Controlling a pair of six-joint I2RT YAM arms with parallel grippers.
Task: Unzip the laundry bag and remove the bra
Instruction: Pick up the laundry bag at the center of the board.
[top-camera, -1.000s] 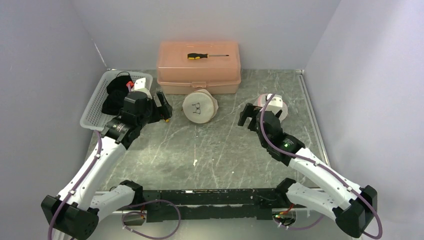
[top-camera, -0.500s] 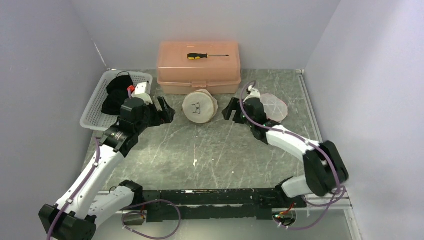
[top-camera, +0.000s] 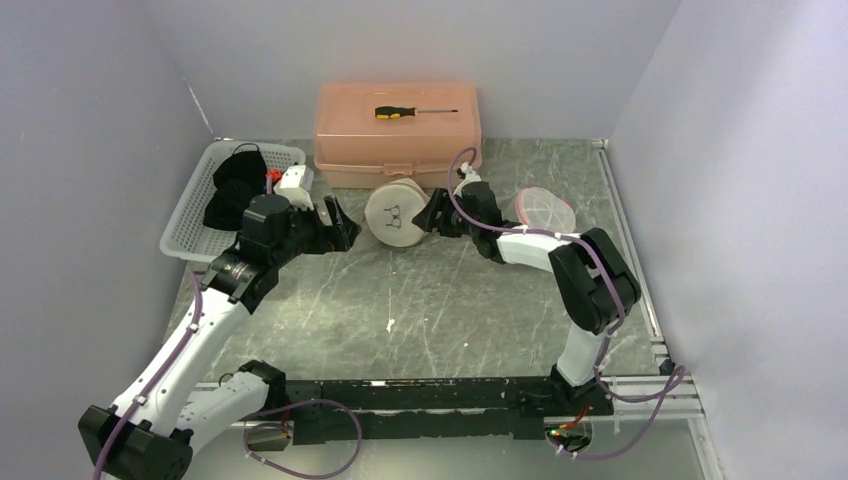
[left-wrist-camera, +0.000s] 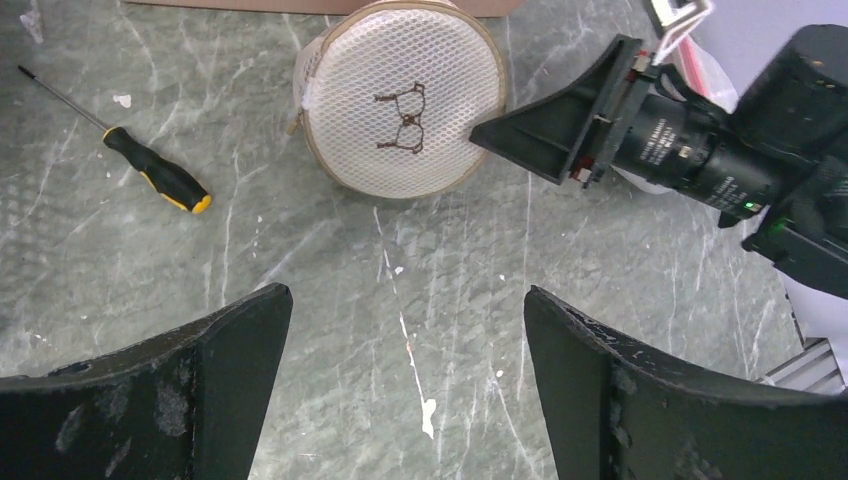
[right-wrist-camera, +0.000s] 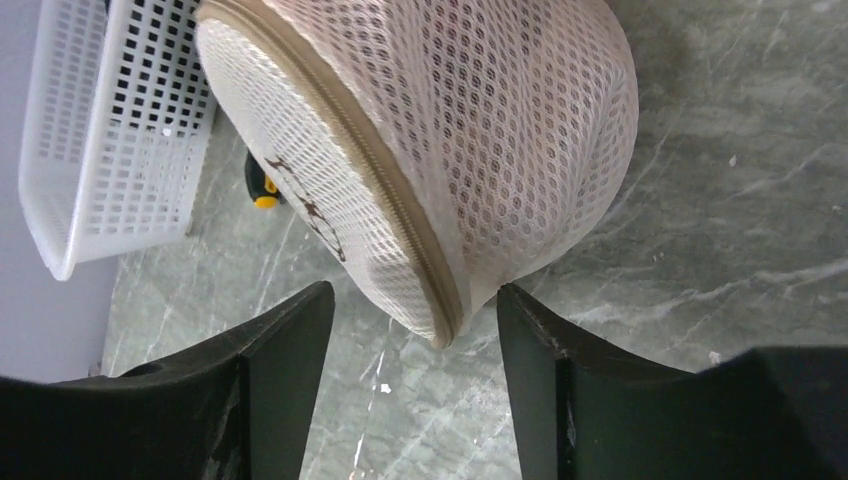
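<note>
The laundry bag (top-camera: 398, 217) is a round white mesh pouch with a tan zipper and a bra drawing on its face, standing in front of the pink box. It is zipped shut, so the bra is hidden. My left gripper (top-camera: 338, 225) is open and empty, left of the bag and apart from it. In the left wrist view the bag (left-wrist-camera: 400, 95) lies beyond my left gripper (left-wrist-camera: 407, 300). My right gripper (top-camera: 432, 215) is open at the bag's right edge. In the right wrist view the bag's zipper rim (right-wrist-camera: 440, 310) sits between the open jaws of my right gripper (right-wrist-camera: 412, 295).
A pink lidded box (top-camera: 398, 135) with a screwdriver (top-camera: 410, 112) on top stands behind the bag. A white basket (top-camera: 190, 215) with black cloth (top-camera: 232, 190) is at the left. A second screwdriver (left-wrist-camera: 155, 175) lies on the table. A pink-rimmed mesh pouch (top-camera: 545, 210) lies at the right.
My right arm has swung left from the pink-rimmed pouch to the laundry bag's right edge. My left gripper has edged right toward the bag.
</note>
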